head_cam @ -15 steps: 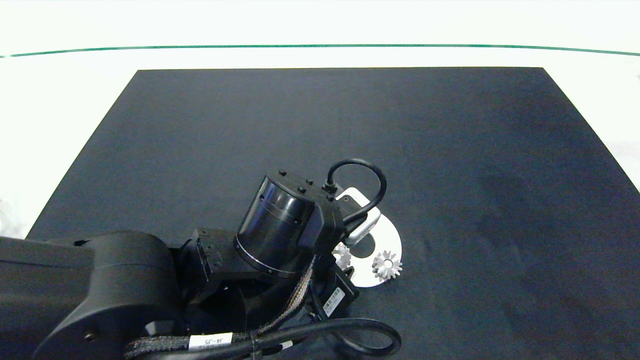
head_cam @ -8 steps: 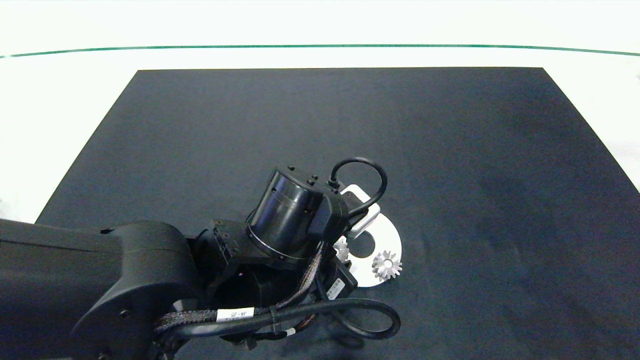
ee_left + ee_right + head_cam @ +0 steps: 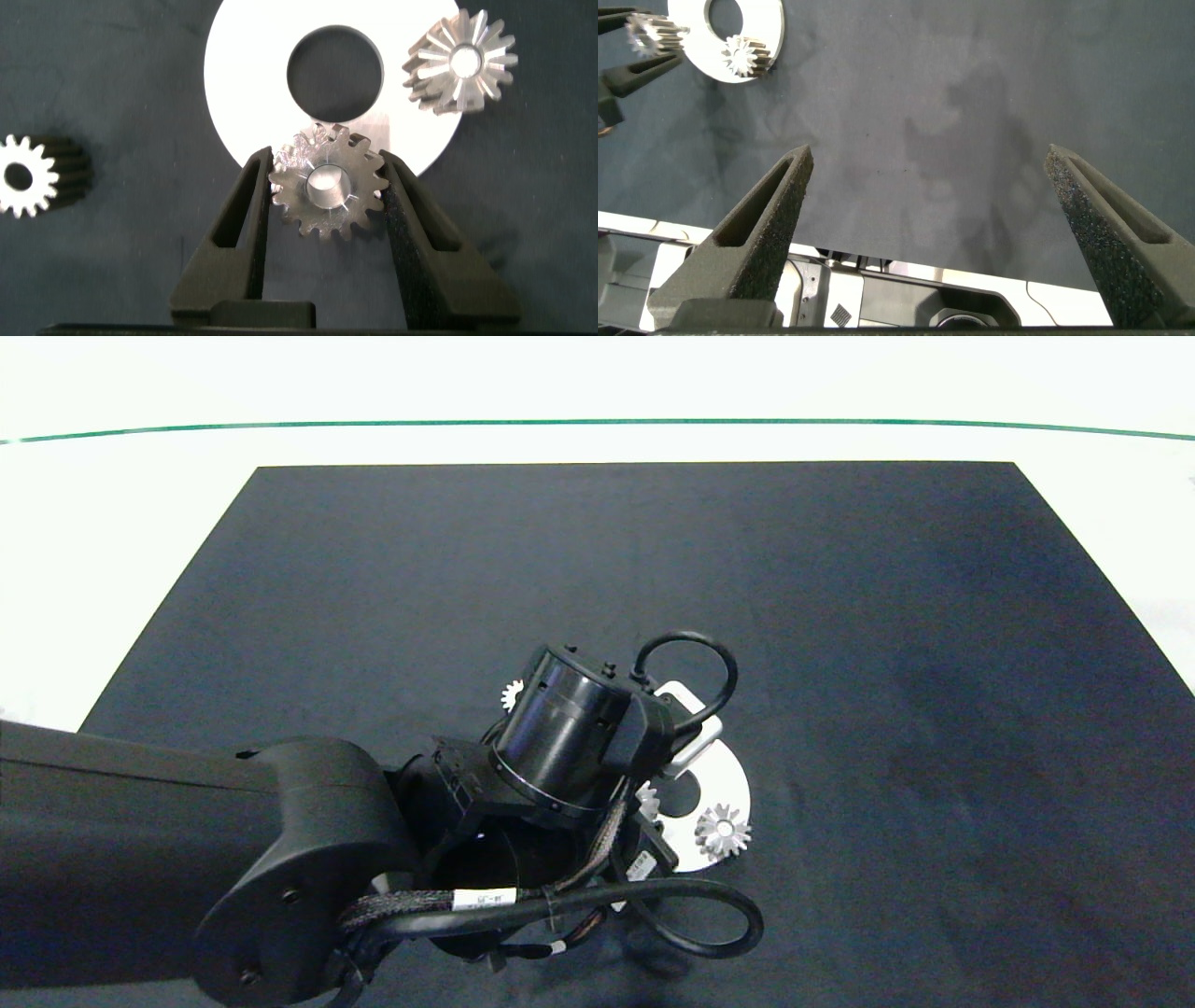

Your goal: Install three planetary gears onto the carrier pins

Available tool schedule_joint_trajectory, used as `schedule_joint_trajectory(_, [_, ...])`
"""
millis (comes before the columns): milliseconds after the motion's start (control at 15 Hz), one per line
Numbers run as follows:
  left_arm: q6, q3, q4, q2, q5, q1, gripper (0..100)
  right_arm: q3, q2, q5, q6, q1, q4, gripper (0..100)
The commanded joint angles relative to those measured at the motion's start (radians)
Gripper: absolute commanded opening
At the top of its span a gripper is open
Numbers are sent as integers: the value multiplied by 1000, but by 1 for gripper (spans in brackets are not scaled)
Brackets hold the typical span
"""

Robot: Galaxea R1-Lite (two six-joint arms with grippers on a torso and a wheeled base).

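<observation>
Black matting covers the white table [image 3: 112, 551]. Over the white disc [image 3: 243, 93], the left gripper [image 3: 327, 191] pinches one planetary gear [image 3: 329, 183] between narrowly parted fingers. A second gear [image 3: 460, 62] sits on the disc; a third [image 3: 28, 175] lies on the mat. Cable-tag writing is illegible. The right gripper [image 3: 929, 201] hangs wide apart, well clear.

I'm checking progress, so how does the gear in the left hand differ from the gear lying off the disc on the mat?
The held gear is clamped between the left hand's fingers over the white disc's edge; the loose gear lies alone on the dark mat, untouched. The held gear looks bigger in the left wrist view, being nearer the camera. Both are silver, toothed, with a round bore, and neither is seated on the disc.
</observation>
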State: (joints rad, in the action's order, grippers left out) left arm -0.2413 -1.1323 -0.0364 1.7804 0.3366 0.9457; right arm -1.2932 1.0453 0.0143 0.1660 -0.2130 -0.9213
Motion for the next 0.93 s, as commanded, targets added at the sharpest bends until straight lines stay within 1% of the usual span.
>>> schedule_joint_trajectory(67, [-3,-21,-2,28,2,-1,22,0,2,1,1,0,-5,100])
schedule_joint_trajectory(333, [-20,-32,0,37,7,-28,22,5,4,7,3,1,-4,100])
schedule_joint_trajectory(400, [-33,-32,0,37,7,-42,22,5,4,10,3,1,-4,100])
schedule_joint_trajectory(467, [-36,-32,0,36,7,-44,22,5,4,12,3,1,-4,100])
schedule_joint_trajectory(933, [-41,-32,1,19,7,-56,22,14,5,12,1,0,4,100])
